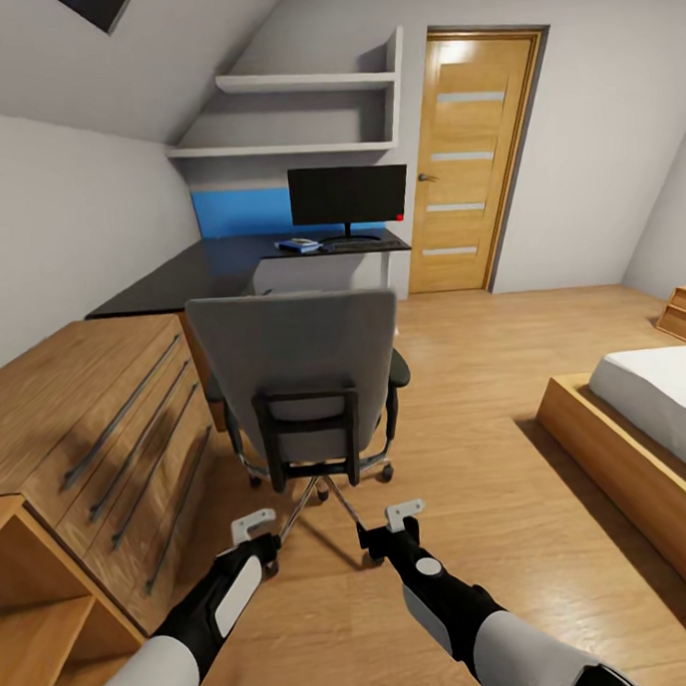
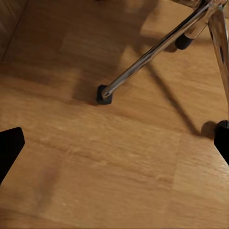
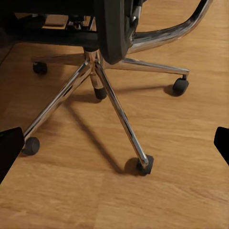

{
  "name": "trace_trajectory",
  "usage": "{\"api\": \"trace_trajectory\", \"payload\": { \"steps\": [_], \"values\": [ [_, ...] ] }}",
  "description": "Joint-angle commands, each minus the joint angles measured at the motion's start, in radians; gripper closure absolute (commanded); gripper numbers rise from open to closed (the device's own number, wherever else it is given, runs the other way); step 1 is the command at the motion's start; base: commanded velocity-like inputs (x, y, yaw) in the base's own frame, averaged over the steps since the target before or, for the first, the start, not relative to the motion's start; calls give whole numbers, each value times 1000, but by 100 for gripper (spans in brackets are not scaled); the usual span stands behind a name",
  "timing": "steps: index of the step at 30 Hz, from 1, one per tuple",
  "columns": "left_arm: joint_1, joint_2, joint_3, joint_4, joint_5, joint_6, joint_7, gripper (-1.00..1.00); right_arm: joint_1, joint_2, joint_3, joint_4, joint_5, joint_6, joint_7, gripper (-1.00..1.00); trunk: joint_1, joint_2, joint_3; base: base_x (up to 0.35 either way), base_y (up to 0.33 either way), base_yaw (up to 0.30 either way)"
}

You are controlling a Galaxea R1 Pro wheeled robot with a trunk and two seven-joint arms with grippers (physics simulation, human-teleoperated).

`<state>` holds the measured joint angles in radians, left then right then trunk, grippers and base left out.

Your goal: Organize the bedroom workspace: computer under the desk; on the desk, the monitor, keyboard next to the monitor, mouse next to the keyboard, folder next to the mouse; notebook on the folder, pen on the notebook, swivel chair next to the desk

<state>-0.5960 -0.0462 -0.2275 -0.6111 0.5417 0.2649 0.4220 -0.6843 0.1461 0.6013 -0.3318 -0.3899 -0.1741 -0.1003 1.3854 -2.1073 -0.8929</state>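
Observation:
The swivel chair (image 1: pixel 294 370) stands in the middle of the floor with its grey back towards me and its chrome star base (image 3: pixel 102 81) on the wood floor. One chrome leg (image 2: pixel 152 52) ends in a black caster close to my left gripper. Beyond the chair is the black desk (image 1: pixel 200 269). The black monitor (image 1: pixel 348 195) stands on its far end, with a flat blue thing (image 1: pixel 299 245), perhaps the folder, beside its base. My left gripper (image 1: pixel 253 527) (image 2: pixel 114 143) and right gripper (image 1: pixel 404 517) (image 3: pixel 114 143) hover low behind the chair, both open and empty.
A light wooden chest (image 1: pixel 97 414) with bar handles lines the left side, with an open wooden shelf unit (image 1: pixel 35 596) nearer me. A bed (image 1: pixel 646 420) sits at the right. A wooden door (image 1: pixel 470 158) is beyond the desk, and white wall shelves (image 1: pixel 302 85) hang above it.

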Motion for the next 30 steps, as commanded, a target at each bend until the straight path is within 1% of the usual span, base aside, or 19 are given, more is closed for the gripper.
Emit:
{"api": "trace_trajectory", "payload": {
  "steps": [1,8,12,15,20,24,30],
  "values": [
    [-1,1,-6,9,7,-19,9,-100,-1,0,9,-1,-8,-4,-7,-100,4,-8,-4,0,0,0],
    [-1,2,-7,26,6,-52,9,-100,-2,3,8,-6,-8,4,-12,-100,31,-57,-26,0,0,0],
    [-1,2,-8,28,6,-57,10,-100,-7,4,8,-8,-8,30,-13,-100,46,-85,-39,0,0,0],
    [-1,2,-8,30,6,-59,10,-100,-36,5,8,-9,-9,81,-12,-100,57,-106,-48,0,0,0],
    [-1,2,-9,30,6,-60,11,-100,-85,6,7,-9,-13,126,-12,-100,77,-141,-64,0,0,0],
    [-1,2,-8,31,7,-60,10,-100,-99,7,6,-8,-14,137,-11,-100,92,-169,-76,0,0,0],
    [-1,1,-10,38,8,-57,9,-100,-104,13,5,-8,-14,139,-10,-100,115,-211,-95,0,0,0]
  ]
}}
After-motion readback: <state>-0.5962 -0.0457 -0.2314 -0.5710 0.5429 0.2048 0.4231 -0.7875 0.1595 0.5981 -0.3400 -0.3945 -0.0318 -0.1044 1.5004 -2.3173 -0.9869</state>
